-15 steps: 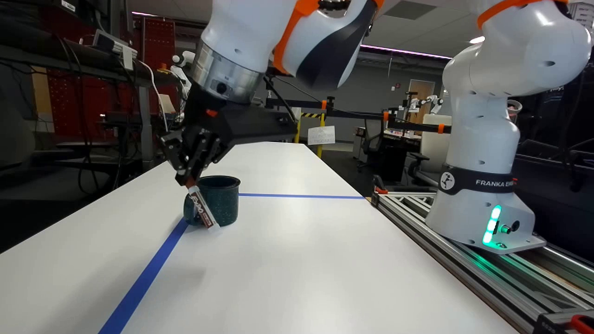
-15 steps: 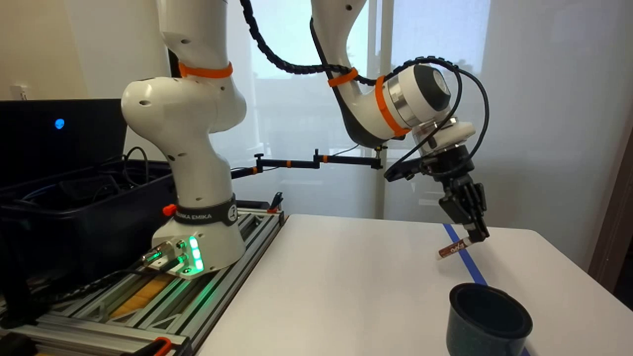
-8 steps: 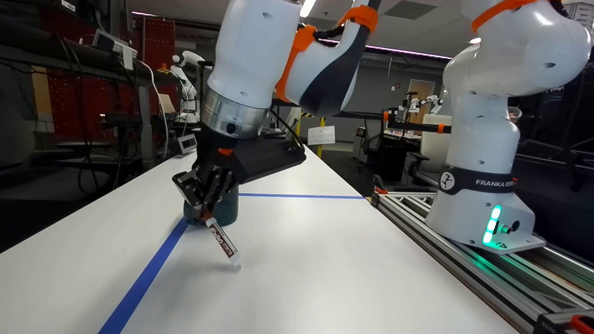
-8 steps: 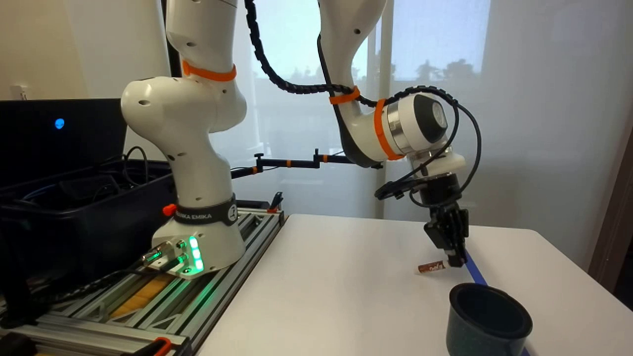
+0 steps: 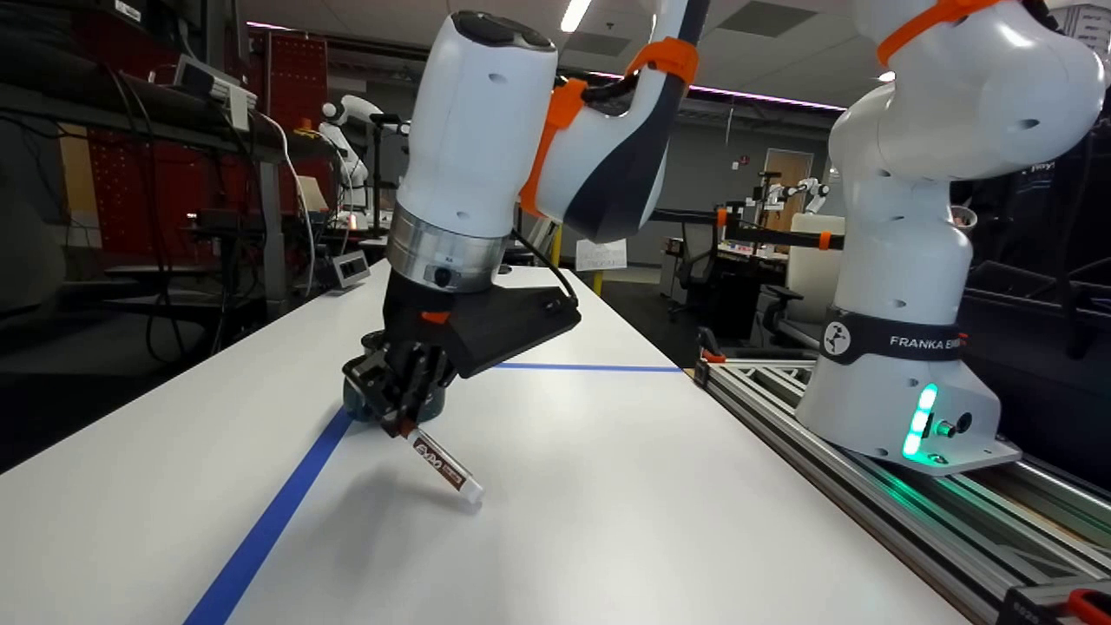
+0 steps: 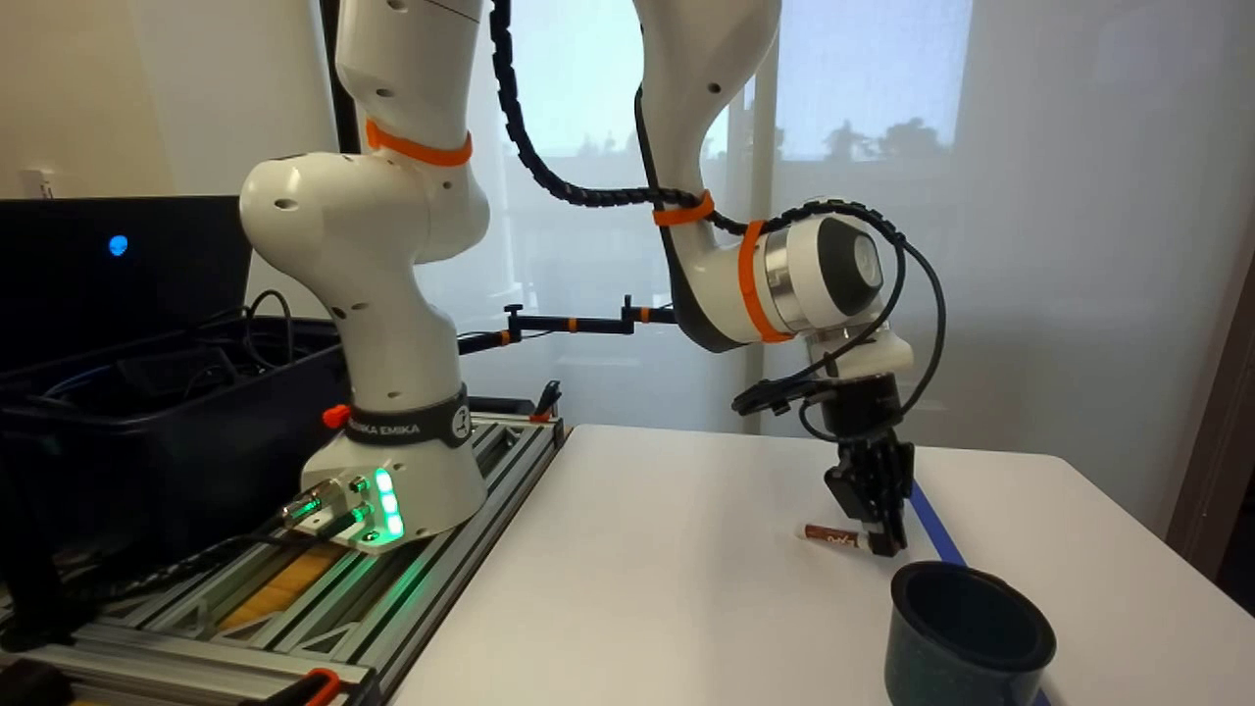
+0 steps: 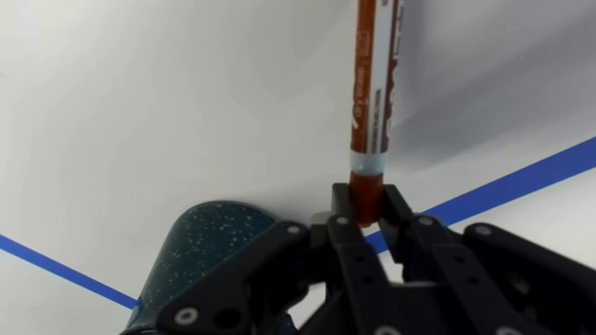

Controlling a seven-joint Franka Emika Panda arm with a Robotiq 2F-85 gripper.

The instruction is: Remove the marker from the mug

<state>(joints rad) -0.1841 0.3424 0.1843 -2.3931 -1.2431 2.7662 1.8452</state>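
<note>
My gripper is shut on the red-brown cap end of the marker; the fingertips show in both exterior views and in the wrist view. The marker, red-brown with a white stripe, sticks out from the fingertips. It slants down in an exterior view and also shows in an exterior view. Its free end is close to the table; I cannot tell if it touches. The dark teal mug stands upright beside the gripper, apart from the marker. It is partly hidden behind the gripper in an exterior view.
The white table carries blue tape lines. The mug also shows at the lower left of the wrist view, close beside the gripper's linkage. The robot base on its metal rail borders the table. A dark bin stands behind the base.
My gripper has come down toward the table and moved toward the base side, carrying the marker. The marker now lies at a flatter angle. The mug has not moved.
</note>
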